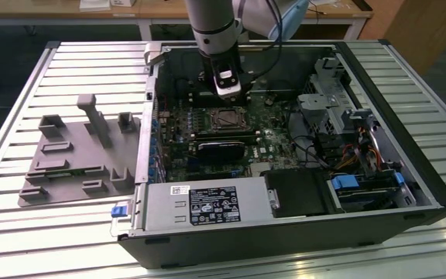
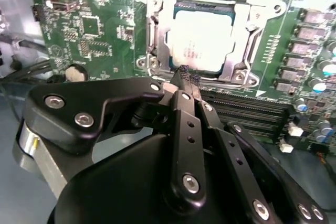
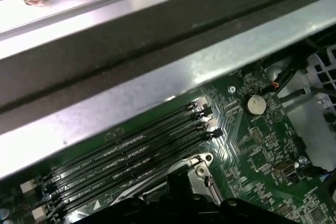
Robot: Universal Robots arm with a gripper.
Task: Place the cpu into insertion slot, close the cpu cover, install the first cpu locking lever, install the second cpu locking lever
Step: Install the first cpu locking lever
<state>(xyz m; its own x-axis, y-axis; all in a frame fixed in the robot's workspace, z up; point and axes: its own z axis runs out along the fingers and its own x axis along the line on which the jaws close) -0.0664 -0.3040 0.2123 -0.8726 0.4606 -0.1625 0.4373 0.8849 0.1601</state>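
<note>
Cpu [image 2: 202, 38], silver-grey, seated under cpu cover [image 2: 242, 51]

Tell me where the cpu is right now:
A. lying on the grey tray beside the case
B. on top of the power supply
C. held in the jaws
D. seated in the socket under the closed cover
D: in the second wrist view the cpu sits in the socket beneath the cover, with the gripper closed and empty in front of it.

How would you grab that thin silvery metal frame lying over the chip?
Probably the outer edge of the thin silvery metal cpu cover, the one nearest the gripper, coming down from above. It lies flat over the silver-grey square cpu, which fills its window, so no upright side offers itself to pinch; only the outer rim looks reachable.
</note>
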